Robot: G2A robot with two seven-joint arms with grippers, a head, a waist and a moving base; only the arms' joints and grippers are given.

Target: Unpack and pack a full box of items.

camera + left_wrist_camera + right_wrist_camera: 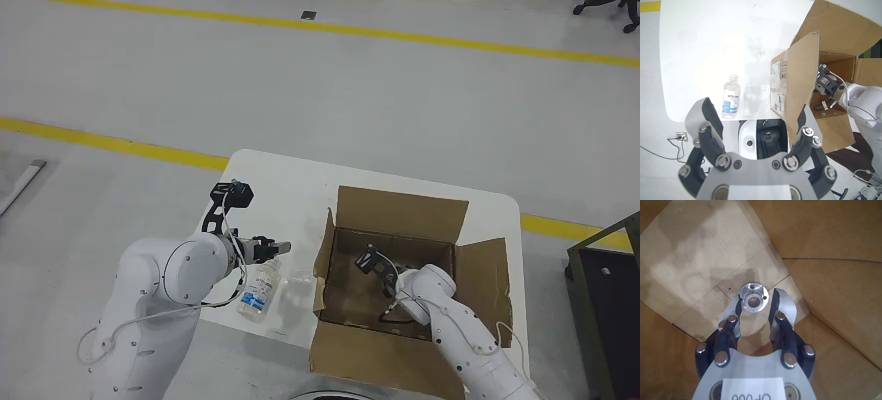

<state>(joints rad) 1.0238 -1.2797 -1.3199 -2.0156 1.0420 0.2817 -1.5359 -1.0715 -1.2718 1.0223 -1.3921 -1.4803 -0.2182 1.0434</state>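
Note:
An open cardboard box stands on the right half of the white table. On its floor lies a round metal flange. My right gripper is down inside the box, open, with the flange between its fingers: one pad is at the rim and the other sits a little off it. A clear bottle with a blue-and-white label lies on the table to the left of the box. My left gripper hovers open above the table near the bottle.
The box's flaps are folded out on all sides, and the front one overhangs the table's near edge. A dark cart stands on the floor to the right. A power socket with cables lies on the floor beyond the table edge.

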